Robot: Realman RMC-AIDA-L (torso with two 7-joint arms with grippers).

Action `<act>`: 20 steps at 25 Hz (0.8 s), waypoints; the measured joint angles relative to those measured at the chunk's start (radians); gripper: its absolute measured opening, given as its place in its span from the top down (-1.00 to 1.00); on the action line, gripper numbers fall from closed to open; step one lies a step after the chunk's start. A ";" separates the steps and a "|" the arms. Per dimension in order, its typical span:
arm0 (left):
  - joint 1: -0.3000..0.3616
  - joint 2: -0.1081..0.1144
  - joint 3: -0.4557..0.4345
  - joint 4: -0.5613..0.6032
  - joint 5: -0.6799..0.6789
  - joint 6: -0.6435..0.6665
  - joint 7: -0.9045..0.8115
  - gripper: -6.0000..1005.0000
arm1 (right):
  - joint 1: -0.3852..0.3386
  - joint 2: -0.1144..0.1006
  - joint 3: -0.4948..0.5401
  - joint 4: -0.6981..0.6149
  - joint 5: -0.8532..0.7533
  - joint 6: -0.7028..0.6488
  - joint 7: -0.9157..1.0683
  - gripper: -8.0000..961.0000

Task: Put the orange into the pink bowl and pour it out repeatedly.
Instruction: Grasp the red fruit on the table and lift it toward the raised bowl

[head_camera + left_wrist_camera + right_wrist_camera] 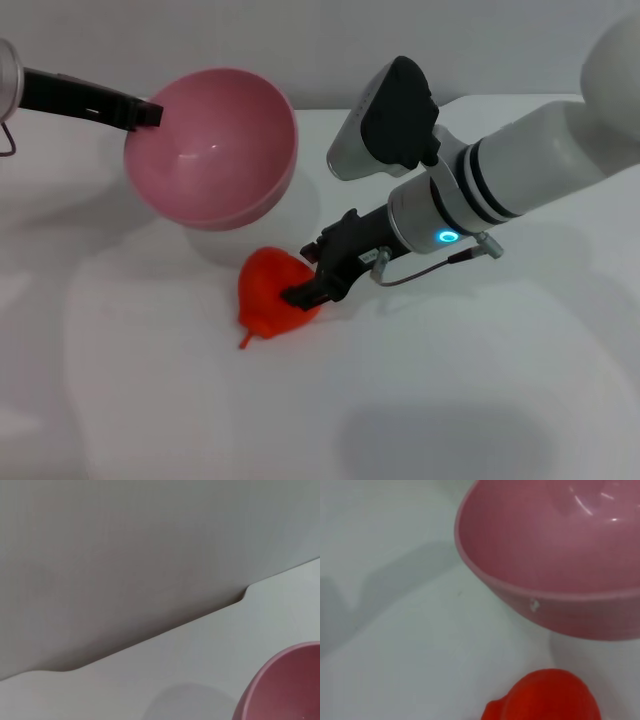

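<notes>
No readable text (none anywhere)

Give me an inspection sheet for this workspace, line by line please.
Surface: white table, bare apart from the fruit.
Job's things: pink bowl held tilted, lifted, empty; orange lying on the table below it.
Clutter: nothing seen.
Grippers: left gripper pinches the bowl's rim; right gripper has its fingers around the orange.
Cables: thin grey cable looped under the right wrist.
Surroundings: plain pale wall behind the table.
</notes>
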 joint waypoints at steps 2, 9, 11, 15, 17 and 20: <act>0.000 -0.003 0.000 0.000 0.000 0.001 0.000 0.91 | -0.002 0.000 -0.015 0.001 0.013 0.013 -0.001 -0.38; -0.002 -0.007 0.001 0.008 0.000 0.009 0.000 0.91 | 0.005 0.000 -0.028 0.035 0.060 0.044 -0.036 -0.35; -0.002 -0.007 0.001 0.011 0.000 0.012 0.000 0.91 | 0.011 0.000 -0.029 0.057 0.074 0.055 -0.049 -0.32; -0.002 -0.009 0.001 0.011 0.000 0.013 0.000 0.91 | 0.012 0.000 -0.031 0.066 0.076 0.061 -0.052 -0.26; -0.002 -0.009 0.001 0.011 0.000 0.013 0.000 0.91 | 0.012 0.000 -0.041 0.075 0.092 0.070 -0.052 -0.24; -0.002 -0.010 0.001 0.011 0.000 0.015 0.000 0.91 | 0.012 0.001 -0.056 0.094 0.125 0.087 -0.056 -0.19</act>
